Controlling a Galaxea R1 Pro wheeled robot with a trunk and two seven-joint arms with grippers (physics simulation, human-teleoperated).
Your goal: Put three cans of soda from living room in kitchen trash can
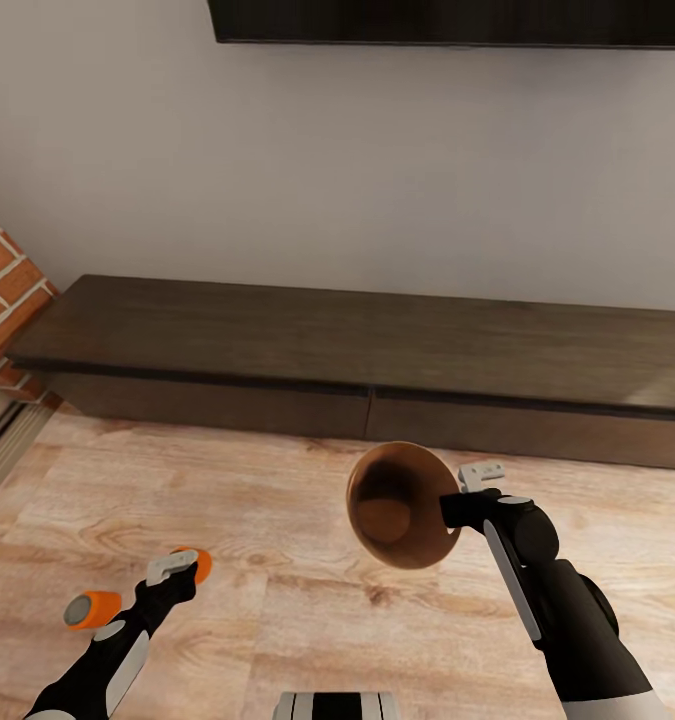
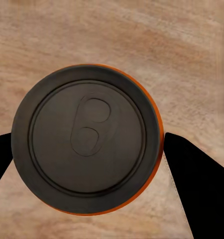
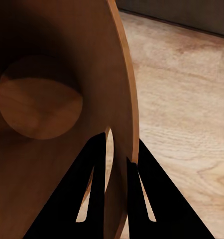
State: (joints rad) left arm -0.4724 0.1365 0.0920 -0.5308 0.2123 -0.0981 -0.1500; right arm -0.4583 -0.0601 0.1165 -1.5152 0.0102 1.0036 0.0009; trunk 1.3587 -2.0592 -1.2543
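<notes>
Wood plank floor [image 1: 277, 520] w/ low dark cabinet [image 1: 377, 350] behind. Left hand [image 1: 177, 570] straddles an upright orange can [image 2: 87, 139] from above, fingers pinching it on both sides. Right hand [image 1: 455, 500] pinches trash can [image 1: 397, 505] rim, bin tipped w/ mouth toward camera, off to can's right. Second orange can [image 1: 92, 608] lies beside left arm.

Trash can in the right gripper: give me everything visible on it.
The trash can is a round, copper-brown bin with a flared wall, a dark shaded inside and a flat round bottom. It is off the wood floor, tipped on its side with its mouth facing the head camera. The right gripper pinches its rim, one finger inside and one outside. Nothing shows inside it.
</notes>
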